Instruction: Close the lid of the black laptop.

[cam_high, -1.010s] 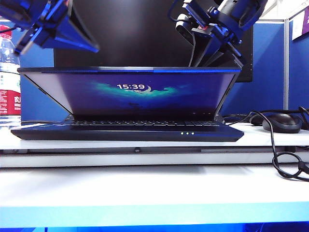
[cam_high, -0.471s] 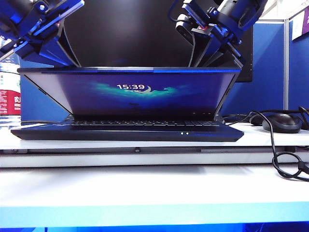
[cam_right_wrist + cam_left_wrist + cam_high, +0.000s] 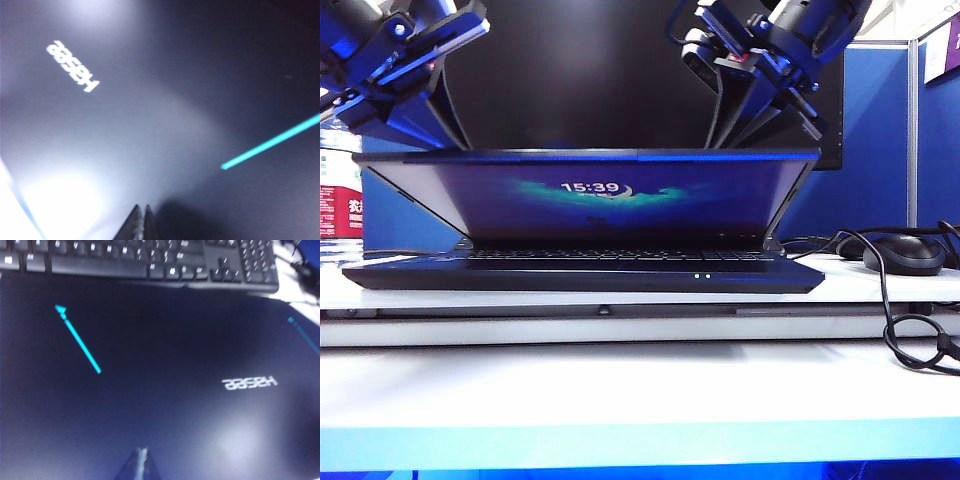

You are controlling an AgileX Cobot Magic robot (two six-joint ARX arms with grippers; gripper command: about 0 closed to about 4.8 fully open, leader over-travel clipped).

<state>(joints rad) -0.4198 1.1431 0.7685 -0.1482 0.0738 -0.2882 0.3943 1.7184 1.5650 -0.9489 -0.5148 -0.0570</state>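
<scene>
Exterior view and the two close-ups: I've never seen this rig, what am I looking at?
A two-armed robot is closing a laptop. The exterior view faces the half-lowered lid, with a mouse to the right and a monitor behind. The left gripper and right gripper sit above the lid's back, holding nothing. The close-ups come from wrist cameras looking down on the lid's back. The left wrist view also shows a separate keyboard. Both show fingertips shut.

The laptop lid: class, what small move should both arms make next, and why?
Probably press on downward. The lid leans over the keys but is not flat on the laptop. The left tool and the shut right tool sit at its back.
</scene>
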